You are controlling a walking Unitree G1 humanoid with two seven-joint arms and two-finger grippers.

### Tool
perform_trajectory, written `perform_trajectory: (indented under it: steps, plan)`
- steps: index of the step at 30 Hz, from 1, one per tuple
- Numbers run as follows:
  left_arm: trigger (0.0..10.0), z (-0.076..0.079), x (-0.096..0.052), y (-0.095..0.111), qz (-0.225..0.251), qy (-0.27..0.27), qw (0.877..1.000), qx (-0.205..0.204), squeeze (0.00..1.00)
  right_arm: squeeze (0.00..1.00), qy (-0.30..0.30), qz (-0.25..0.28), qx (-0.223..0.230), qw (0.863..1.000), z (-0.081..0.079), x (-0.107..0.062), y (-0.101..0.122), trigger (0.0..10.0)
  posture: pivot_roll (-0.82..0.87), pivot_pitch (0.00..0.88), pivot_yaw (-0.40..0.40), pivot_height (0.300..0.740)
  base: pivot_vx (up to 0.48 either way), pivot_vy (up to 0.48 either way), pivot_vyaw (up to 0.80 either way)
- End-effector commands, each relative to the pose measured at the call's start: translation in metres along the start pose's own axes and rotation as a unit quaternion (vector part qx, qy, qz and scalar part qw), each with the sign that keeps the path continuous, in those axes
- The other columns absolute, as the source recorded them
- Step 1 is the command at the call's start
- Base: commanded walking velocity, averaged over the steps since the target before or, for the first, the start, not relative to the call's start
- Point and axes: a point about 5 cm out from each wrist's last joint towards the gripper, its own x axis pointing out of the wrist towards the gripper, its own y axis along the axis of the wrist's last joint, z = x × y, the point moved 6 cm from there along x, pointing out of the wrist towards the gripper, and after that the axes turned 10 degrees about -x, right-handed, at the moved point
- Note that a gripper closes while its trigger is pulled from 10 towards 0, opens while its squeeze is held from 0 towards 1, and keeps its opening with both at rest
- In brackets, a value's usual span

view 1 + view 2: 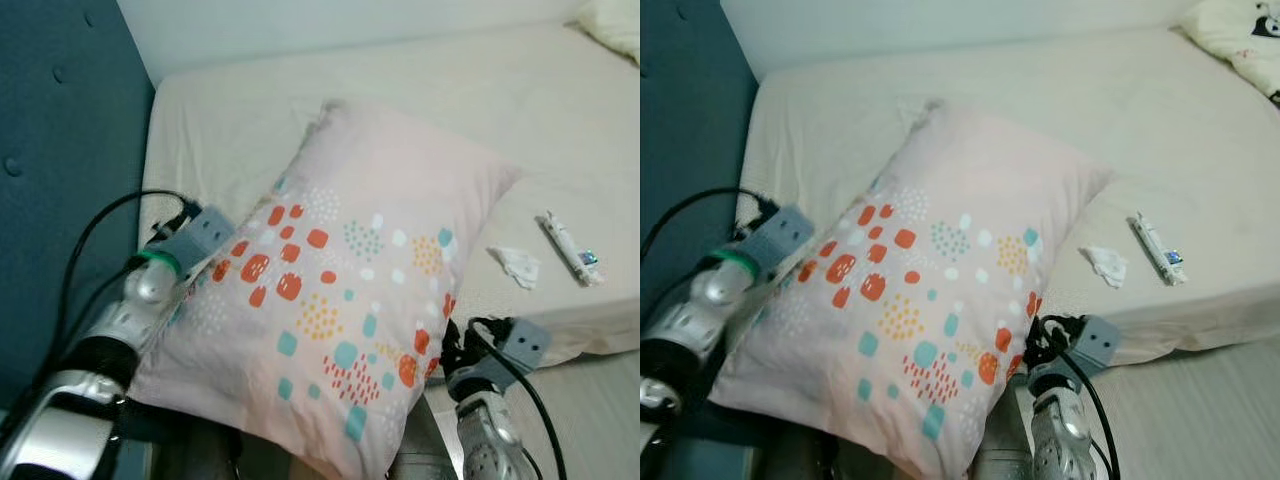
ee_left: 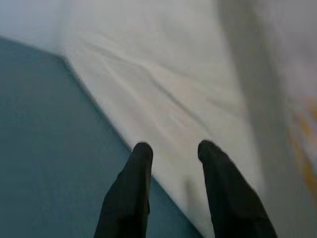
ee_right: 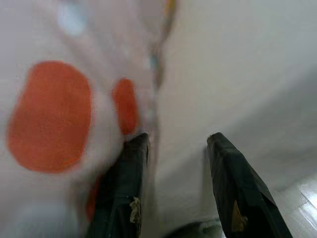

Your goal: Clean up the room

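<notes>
A pale pink pillow point(image 1: 340, 290) with orange, teal and yellow dots lies tilted over the near corner of the bed point(image 1: 500, 110), held up between my two arms. My left gripper point(image 2: 176, 148) is at the pillow's left edge beside the headboard, open, with only sheet beyond its fingers. My right gripper point(image 3: 178, 141) is at the pillow's right edge, open, one finger point(image 3: 126, 168) pressed against the dotted fabric point(image 3: 49, 114). In the left eye view the fingers of both grippers show beside the pillow.
A crumpled white tissue point(image 1: 517, 265) and a white tube point(image 1: 572, 250) lie on the sheet near the bed's right edge. A blue padded headboard point(image 1: 60, 150) stands at the left. Another cream pillow point(image 1: 615, 25) sits at the far right. Pale floor point(image 1: 600, 400) lies beside the bed.
</notes>
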Motion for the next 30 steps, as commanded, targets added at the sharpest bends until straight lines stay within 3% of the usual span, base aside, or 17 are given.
perform_trajectory:
  steps: [1,4,7,9,11,12,15,16,18,24,25,27,30]
  plan:
    - [10.0,0.014,-0.005,-0.014,-0.014,-0.051,0.999,0.007,0.0,0.0,0.019,-0.009,-0.011,1.0,-0.009,0.003,-0.004,10.0,-0.12,0.09,0.132,0.575,0.0,0.0,0.0]
    - [10.0,0.021,-0.008,-0.018,-0.016,-0.083,0.996,0.002,0.0,0.0,0.031,-0.003,-0.019,0.999,-0.014,0.009,0.002,10.0,-0.11,0.092,0.131,0.575,0.0,0.0,0.0]
    - [10.0,0.048,-0.019,-0.02,-0.004,-0.17,0.985,-0.008,0.0,0.0,0.07,0.012,-0.034,0.997,-0.033,0.03,0.023,10.0,-0.1,0.093,0.122,0.575,0.0,0.0,0.0]
    - [10.0,0.048,-0.019,-0.02,-0.004,-0.17,0.985,-0.008,0.0,0.0,0.07,0.012,-0.034,0.997,-0.033,0.03,0.023,10.0,-0.1,0.093,0.122,0.575,0.0,0.0,0.0]
    - [10.0,0.075,-0.025,-0.003,0.026,-0.216,0.976,-0.031,0.0,0.0,0.098,0.015,-0.034,0.995,-0.049,0.043,0.034,10.0,-0.09,0.09,0.117,0.575,0.0,0.0,0.0]
    - [10.0,0.075,-0.025,-0.003,0.026,-0.216,0.976,-0.031,0.0,0.0,0.098,0.015,-0.034,0.995,-0.049,0.043,0.034,10.0,-0.09,0.09,0.117,0.575,0.0,0.0,0.0]
    - [10.0,0.116,-0.033,0.024,0.069,-0.261,0.962,-0.038,0.0,0.0,0.115,0.016,-0.016,0.993,-0.066,0.06,0.053,10.0,-0.09,0.093,0.113,0.575,0.0,0.0,0.0]
    - [10.0,0.116,-0.033,0.024,0.069,-0.261,0.962,-0.038,0.0,0.0,0.115,0.016,-0.016,0.993,-0.066,0.06,0.053,10.0,-0.09,0.093,0.113,0.575,0.0,0.0,0.0]
    - [10.0,0.133,-0.041,0.042,0.094,-0.288,0.951,-0.056,0.0,0.0,0.128,0.032,-0.017,0.991,-0.079,0.069,0.071,10.0,-0.09,0.092,0.112,0.575,0.0,0.0,0.0]
    - [10.0,0.134,-0.056,0.064,0.133,-0.309,0.938,-0.081,0.0,0.0,0.164,0.072,-0.044,0.983,-0.106,0.079,0.109,10.0,-0.09,0.087,0.103,0.575,0.0,0.0,0.0]
    - [10.0,0.129,-0.061,0.071,0.148,-0.313,0.933,-0.096,0.0,0.0,0.183,0.086,-0.061,0.977,-0.119,0.081,0.124,10.0,-0.08,0.086,0.098,0.575,0.0,0.0,0.0]
    - [10.0,0.126,-0.065,0.076,0.157,-0.315,0.93,-0.106,0.0,0.0,0.195,0.094,-0.073,0.974,-0.127,0.082,0.132,10.0,-0.08,0.086,0.098,0.575,0.0,0.0,0.0]
    - [10.0,0.124,-0.083,0.08,0.172,-0.346,0.914,-0.126,0.0,0.0,0.236,0.119,-0.098,0.959,-0.155,0.084,0.158,10.0,-0.06,0.075,0.085,0.575,0.0,0.0,0.0]
